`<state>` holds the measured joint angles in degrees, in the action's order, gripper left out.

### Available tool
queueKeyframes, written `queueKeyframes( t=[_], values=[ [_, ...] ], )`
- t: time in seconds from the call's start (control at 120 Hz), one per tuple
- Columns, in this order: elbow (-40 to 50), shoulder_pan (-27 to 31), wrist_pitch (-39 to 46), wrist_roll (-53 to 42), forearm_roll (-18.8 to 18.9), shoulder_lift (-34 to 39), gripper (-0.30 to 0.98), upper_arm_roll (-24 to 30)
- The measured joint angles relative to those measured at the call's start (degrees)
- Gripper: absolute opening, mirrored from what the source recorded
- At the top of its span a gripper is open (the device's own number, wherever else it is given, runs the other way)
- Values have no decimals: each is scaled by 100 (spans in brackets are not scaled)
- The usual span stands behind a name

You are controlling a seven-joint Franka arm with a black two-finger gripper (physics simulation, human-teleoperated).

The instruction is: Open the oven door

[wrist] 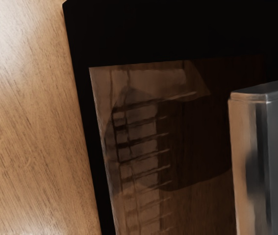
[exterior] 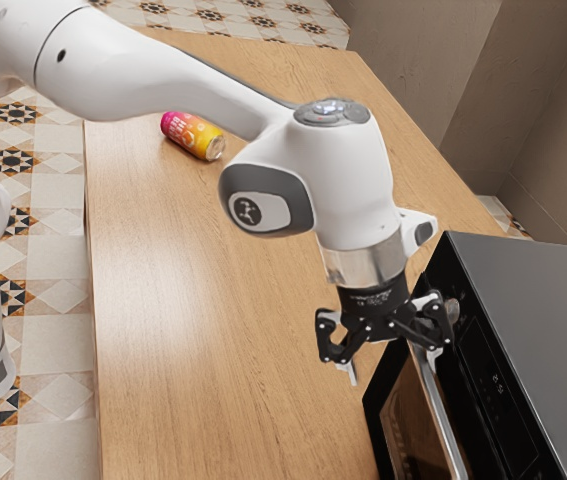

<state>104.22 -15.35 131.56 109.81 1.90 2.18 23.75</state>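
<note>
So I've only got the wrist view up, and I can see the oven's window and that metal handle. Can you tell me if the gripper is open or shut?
Observer: Open. In the exterior view, the gripper has its two fingers standing wide apart.
Operator: Good. And is anything loose lying around on the arm's side, away from the oven?
Observer: Yes, a pink and yellow can lies on its side on the wooden table.

Beside the smooth, matt-topped oven (exterior: 548,290) you see a grained wood table (exterior: 183,320); on the oven's front, a glossy glass door (exterior: 410,425) and shiny metal handle (exterior: 439,405).
</note>
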Motion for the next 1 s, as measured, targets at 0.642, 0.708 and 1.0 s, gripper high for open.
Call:
queueKeyframes(
  t=[0.642,0.708,1.0],
  values=[
    [1561,112,202,-40,-731,1940,66,76],
    [1389,260,80,21,-625,2231,66,256],
    [-1143,895,-2455,830,-646,1630,68,-784]
  ],
)
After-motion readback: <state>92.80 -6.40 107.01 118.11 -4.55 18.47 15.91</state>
